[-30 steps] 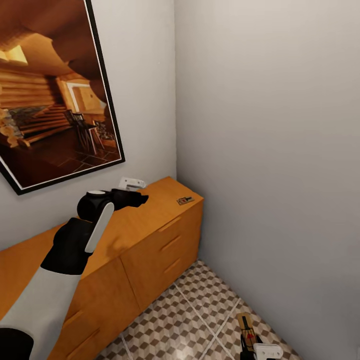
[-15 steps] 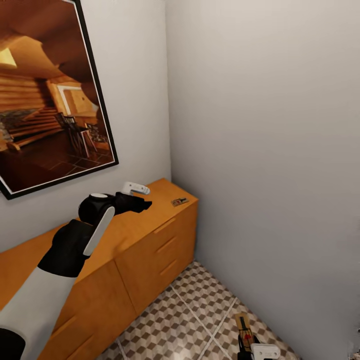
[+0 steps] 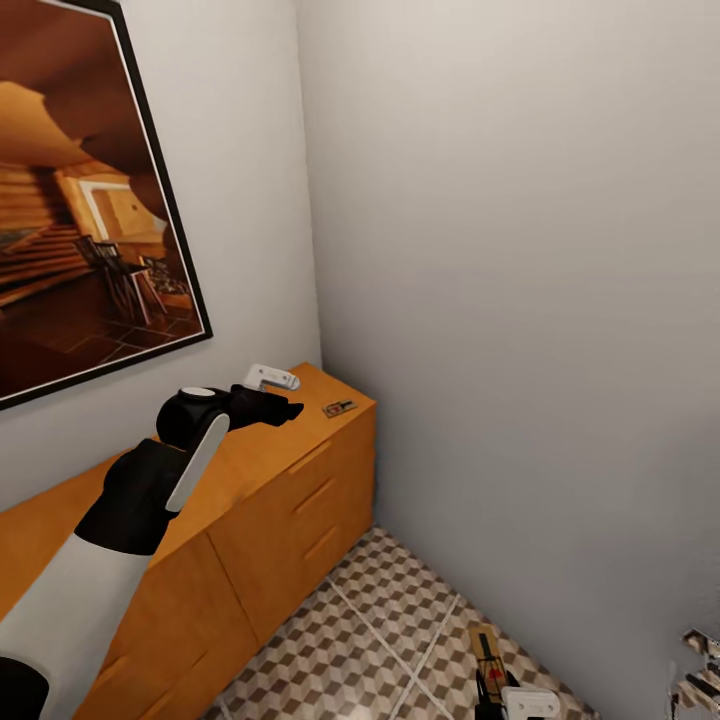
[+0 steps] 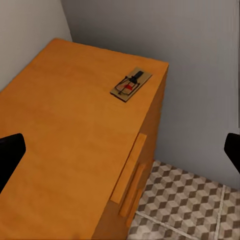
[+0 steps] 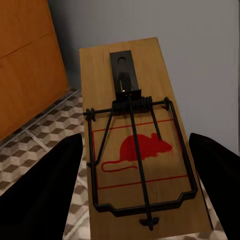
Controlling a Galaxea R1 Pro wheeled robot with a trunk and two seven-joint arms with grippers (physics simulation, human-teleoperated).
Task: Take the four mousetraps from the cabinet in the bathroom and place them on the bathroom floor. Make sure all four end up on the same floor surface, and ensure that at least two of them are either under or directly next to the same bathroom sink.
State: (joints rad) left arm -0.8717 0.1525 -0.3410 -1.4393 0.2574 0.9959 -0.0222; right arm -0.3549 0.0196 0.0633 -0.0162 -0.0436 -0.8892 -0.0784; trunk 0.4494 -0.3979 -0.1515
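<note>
One mousetrap [image 3: 338,408] lies flat near the end of the orange cabinet [image 3: 270,490] top, also seen as a tan board with wire and a red spot [image 4: 131,85]. My left gripper [image 3: 290,394] hovers above the cabinet top a short way from it, open, with dark fingertips [image 4: 10,155] spread wide. High over the cube-patterned bathroom floor [image 3: 380,620], my right gripper [image 3: 500,688] is shut on a second mousetrap [image 3: 488,645]. That trap [image 5: 132,145] shows its red mouse print between the dark fingers [image 5: 45,195].
A large framed picture [image 3: 80,230] hangs on the wall above the cabinet. Grey walls meet in a corner just past the cabinet's end. Slab drawer handles [image 4: 131,175] stick out from its front. A small white object [image 3: 700,672] shows at the lower right edge.
The head view has swung, sliding the picture and cabinet leftward. My left gripper now stands closer to the trap on the cabinet. The right gripper still holds its trap.
</note>
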